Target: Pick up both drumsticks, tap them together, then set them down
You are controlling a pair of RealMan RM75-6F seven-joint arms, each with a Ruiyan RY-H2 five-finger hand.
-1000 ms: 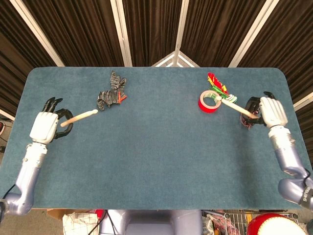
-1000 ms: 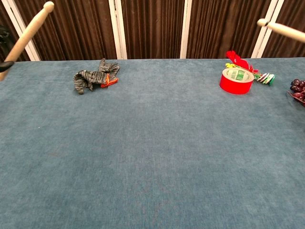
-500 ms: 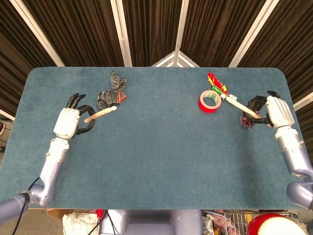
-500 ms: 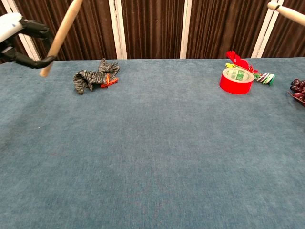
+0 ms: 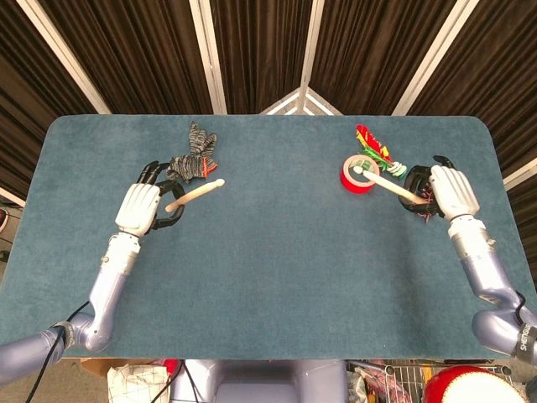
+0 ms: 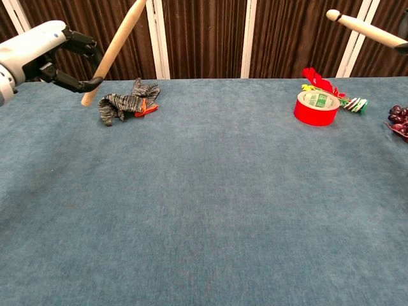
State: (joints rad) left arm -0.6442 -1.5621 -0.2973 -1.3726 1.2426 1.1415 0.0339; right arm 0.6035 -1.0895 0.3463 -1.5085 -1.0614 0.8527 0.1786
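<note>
My left hand (image 5: pixel 141 206) (image 6: pixel 39 56) grips a pale wooden drumstick (image 5: pixel 195 194) (image 6: pixel 116 48) at its butt end, raised above the table, tip pointing toward the middle. On the right side my right hand (image 5: pixel 445 190) holds the second drumstick (image 5: pixel 384 182) (image 6: pixel 365 29), its rounded tip hanging over the red tape roll. In the chest view only that stick shows at the top right; the right hand itself is cut off by the edge. A wide stretch of table separates the two sticks.
A grey striped glove (image 5: pixel 191 159) (image 6: pixel 125 102) lies just beyond my left hand. A red tape roll (image 5: pixel 357 174) (image 6: pixel 316 107) and a red-green-yellow toy (image 5: pixel 372 146) sit at the back right. Dark grapes (image 6: pixel 399 118) lie under my right hand. The blue table (image 5: pixel 277 277) spreads in front.
My left hand has carried its drumstick rightward, toward the middle. The right hand has shifted slightly left, so its stick's tip now hangs over the tape roll.
</note>
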